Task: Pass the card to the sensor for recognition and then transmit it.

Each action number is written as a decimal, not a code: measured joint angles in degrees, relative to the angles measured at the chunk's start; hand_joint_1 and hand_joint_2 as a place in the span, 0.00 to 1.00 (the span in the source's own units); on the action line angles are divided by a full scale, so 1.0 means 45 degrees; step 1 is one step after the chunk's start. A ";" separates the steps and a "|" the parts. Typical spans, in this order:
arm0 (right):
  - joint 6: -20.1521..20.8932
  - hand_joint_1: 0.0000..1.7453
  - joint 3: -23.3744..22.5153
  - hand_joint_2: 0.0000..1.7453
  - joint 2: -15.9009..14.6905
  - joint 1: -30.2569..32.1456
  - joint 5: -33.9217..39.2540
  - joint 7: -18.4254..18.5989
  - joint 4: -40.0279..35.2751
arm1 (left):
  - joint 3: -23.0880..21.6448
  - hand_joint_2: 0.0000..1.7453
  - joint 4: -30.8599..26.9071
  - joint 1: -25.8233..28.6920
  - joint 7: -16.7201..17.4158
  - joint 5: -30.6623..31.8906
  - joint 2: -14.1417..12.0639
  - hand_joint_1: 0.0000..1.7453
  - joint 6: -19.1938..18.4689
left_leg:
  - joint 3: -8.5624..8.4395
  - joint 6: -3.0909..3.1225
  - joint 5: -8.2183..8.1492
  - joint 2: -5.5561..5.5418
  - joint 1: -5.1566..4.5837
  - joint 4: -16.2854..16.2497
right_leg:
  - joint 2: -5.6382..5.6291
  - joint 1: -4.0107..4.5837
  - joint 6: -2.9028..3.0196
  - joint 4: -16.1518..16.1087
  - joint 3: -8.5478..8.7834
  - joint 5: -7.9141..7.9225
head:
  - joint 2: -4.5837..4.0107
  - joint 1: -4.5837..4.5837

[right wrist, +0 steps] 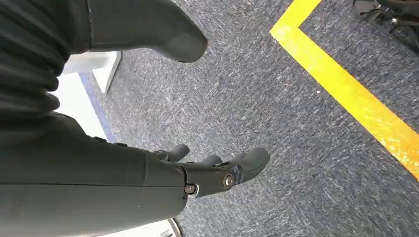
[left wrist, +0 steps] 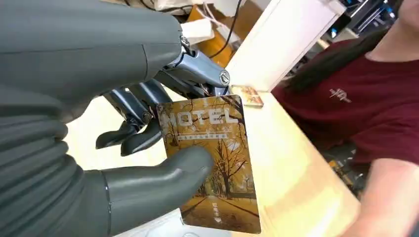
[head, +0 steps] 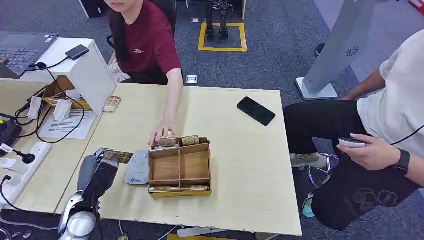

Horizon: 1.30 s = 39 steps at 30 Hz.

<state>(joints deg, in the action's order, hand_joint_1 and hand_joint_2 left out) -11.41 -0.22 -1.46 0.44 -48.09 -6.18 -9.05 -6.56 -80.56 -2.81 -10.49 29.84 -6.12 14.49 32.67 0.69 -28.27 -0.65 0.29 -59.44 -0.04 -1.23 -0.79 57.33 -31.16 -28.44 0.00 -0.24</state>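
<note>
My left hand (head: 100,172) holds a brown hotel card (head: 119,156) with an autumn-tree picture, just left of the grey card sensor (head: 137,168) on the table. In the left wrist view the thumb and fingers (left wrist: 133,128) pinch the card (left wrist: 217,173), its "HOTEL" face showing. A wooden card box (head: 181,169) stands right of the sensor, with cards in its near and far slots. A person's hand (head: 161,134) rests at the box's far left corner. My right hand (right wrist: 207,173) hangs over the carpet, fingers apart and holding nothing.
A black phone (head: 255,110) lies on the table's far right. A white stand (head: 90,75), cables and a power strip (head: 20,167) crowd the left. A spare card (head: 111,104) lies by the stand. A second person (head: 380,145) sits to the right.
</note>
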 joint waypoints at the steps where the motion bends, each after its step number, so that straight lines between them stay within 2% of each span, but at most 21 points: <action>1: 0.0000 0.00 0.0000 1.00 0.0000 0.0000 -0.0010 0.0014 0.0000 | -0.0019 1.00 0.0107 -0.0045 0.0063 0.0010 0.0019 1.00 0.0000 | 0.0000 0.0000 0.0000 0.0000 0.0000 0.0000 | 0.0000 0.0000 0.0000 0.0000 -0.0001 0.0000 | 0.0000 0.0005; 11: 0.0019 0.00 0.0000 1.00 0.0053 -0.0008 -0.0116 0.0019 0.0000 | -0.0146 1.00 0.1380 -0.0447 0.0753 0.1059 0.0242 1.00 0.0097 | 0.0001 0.0000 0.0000 0.0000 0.0000 0.0000 | -0.0002 0.0000 0.0000 0.0000 -0.0001 0.0000 | 0.0000 0.0005; 20: 0.0131 0.00 0.0000 1.00 0.0087 -0.0006 -0.0214 0.0029 0.0000 | -0.0209 1.00 0.2127 -0.0667 0.0845 0.1316 0.0350 1.00 0.0092 | 0.0000 0.0000 0.0000 -0.0001 0.0000 0.0000 | 0.0003 -0.0001 -0.0001 0.0000 0.0004 0.0000 | 0.0000 0.0005; 39: 0.0136 0.00 0.0000 1.00 0.0097 -0.0010 -0.0369 0.0034 0.0000 | -0.0214 1.00 0.2850 -0.0804 0.1063 0.2316 0.0515 1.00 0.0369 | -0.0014 -0.0001 0.0004 -0.0002 -0.0001 0.0000 | 0.0005 -0.0001 -0.0002 0.0002 0.0020 0.0002 | 0.0005 0.0005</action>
<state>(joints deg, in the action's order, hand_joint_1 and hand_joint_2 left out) -10.80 -0.22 -1.03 0.40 -49.75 -6.03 -9.05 -7.52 -67.74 -6.43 -5.71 40.26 -3.80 16.15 32.61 0.68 -28.25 -0.66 0.29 -59.43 -0.02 -1.23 -0.80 57.34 -31.07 -28.43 0.02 -0.22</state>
